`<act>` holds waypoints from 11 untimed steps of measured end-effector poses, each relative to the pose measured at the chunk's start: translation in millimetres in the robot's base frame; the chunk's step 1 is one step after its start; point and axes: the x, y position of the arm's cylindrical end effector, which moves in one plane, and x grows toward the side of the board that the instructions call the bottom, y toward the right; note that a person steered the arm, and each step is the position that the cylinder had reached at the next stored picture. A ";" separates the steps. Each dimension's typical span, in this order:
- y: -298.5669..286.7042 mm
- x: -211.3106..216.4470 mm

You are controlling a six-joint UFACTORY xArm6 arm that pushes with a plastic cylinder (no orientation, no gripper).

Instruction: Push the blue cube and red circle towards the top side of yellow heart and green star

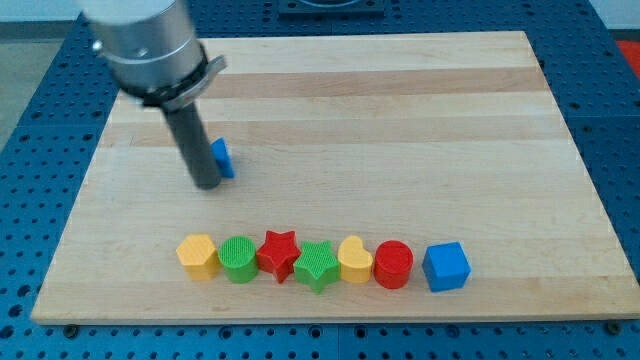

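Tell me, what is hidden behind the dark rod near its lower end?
A small blue block shows at the right side of my tip. The rod covers its left part, so its shape and whether they touch cannot be told.

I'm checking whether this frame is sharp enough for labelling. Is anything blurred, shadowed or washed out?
Camera view: the arm's grey housing at the view's top left is motion-blurred, and my tip is soft beside the small blue block; the row from yellow block to blue cube is sharp; lighting even, shadows faint, no glare on the board.
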 end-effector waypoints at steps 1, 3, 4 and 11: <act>24.5 -43.6; 111.9 -77.5; 208.4 -62.7; 262.7 150.5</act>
